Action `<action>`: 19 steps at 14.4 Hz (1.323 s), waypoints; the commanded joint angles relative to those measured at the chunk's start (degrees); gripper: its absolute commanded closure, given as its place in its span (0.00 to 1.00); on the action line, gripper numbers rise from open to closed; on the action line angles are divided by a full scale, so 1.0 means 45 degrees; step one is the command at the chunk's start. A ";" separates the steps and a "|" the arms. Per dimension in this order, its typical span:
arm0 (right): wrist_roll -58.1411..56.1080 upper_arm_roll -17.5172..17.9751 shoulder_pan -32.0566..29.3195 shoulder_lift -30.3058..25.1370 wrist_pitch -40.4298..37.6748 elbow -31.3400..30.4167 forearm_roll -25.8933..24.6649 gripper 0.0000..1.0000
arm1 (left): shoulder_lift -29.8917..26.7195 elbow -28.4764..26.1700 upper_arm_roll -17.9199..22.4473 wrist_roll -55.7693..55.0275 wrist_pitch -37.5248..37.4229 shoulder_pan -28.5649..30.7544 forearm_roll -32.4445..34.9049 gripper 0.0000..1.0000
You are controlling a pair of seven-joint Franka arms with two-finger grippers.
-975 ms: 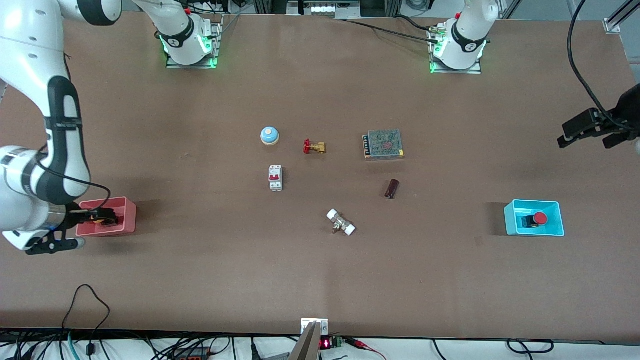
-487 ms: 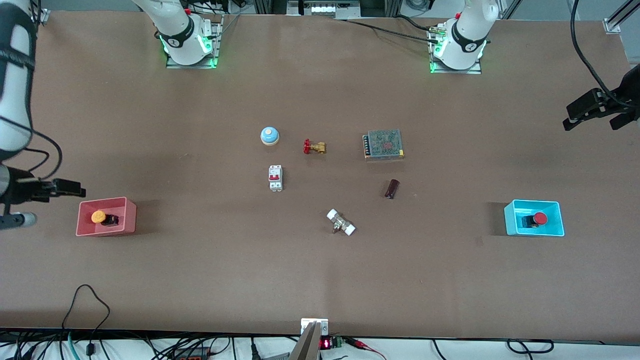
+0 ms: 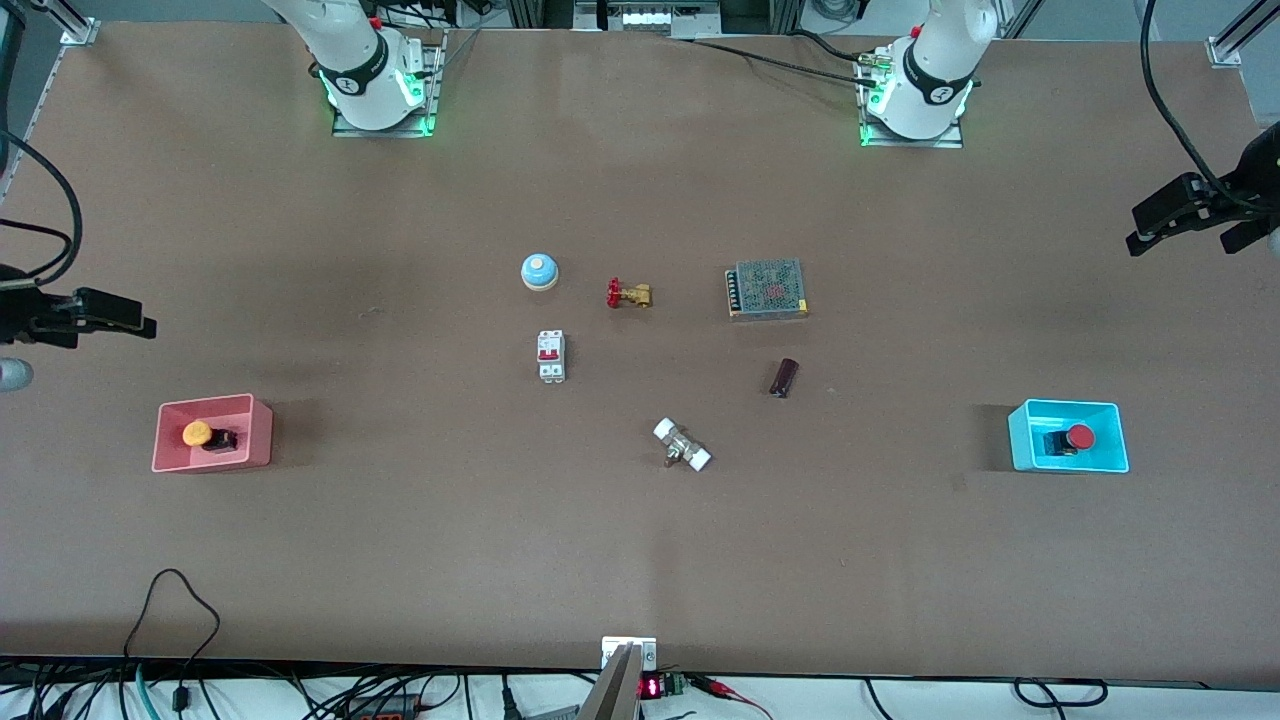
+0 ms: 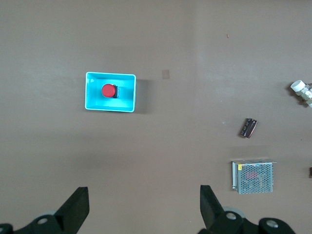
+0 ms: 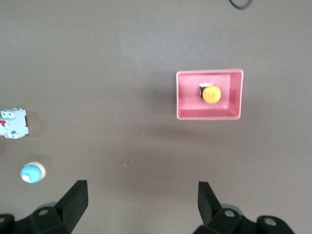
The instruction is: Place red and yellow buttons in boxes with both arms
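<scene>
Now the yellow button point(image 3: 197, 433) sits in the pink box point(image 3: 262, 432), the red button point(image 3: 1079, 437) in the cyan box point(image 3: 1020, 437). Both claws, left claw point(image 3: 1188, 217) and right claw point(image 3: 112, 316), hang wide open and empty above the tabletop point(image 3: 640, 560) ends. Best retreat high, clear of boxes.

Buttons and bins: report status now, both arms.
Left tool open, empty, up at the left arm's table end. Right tool open, empty. Red-capped push button in cyan plastic bin; orange-yellow-capped button in pink-red bin. No obstruction.

Front cam sits high, facing the bases across the desk point(image 3: 640, 560); wrist cams look straight down, sharing its middle clutter.
</scene>
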 commanded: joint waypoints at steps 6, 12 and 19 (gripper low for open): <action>0.1819 0.0108 0.0679 -0.2295 -0.0785 -0.1709 -0.1650 0.00 | -0.0438 -0.0155 -0.0274 0.0068 -0.0067 0.0194 0.0149 0.00; 0.1839 0.0127 0.0718 -0.3858 0.0525 -0.3898 -0.1885 0.00 | -0.0301 -0.0311 -0.0195 0.0126 0.0227 0.0350 -0.0046 0.00; 0.1956 0.0127 0.0699 -0.4210 0.0076 -0.3996 -0.1924 0.00 | -0.0476 -0.0311 -0.0274 0.0127 0.0071 0.0350 -0.0339 0.00</action>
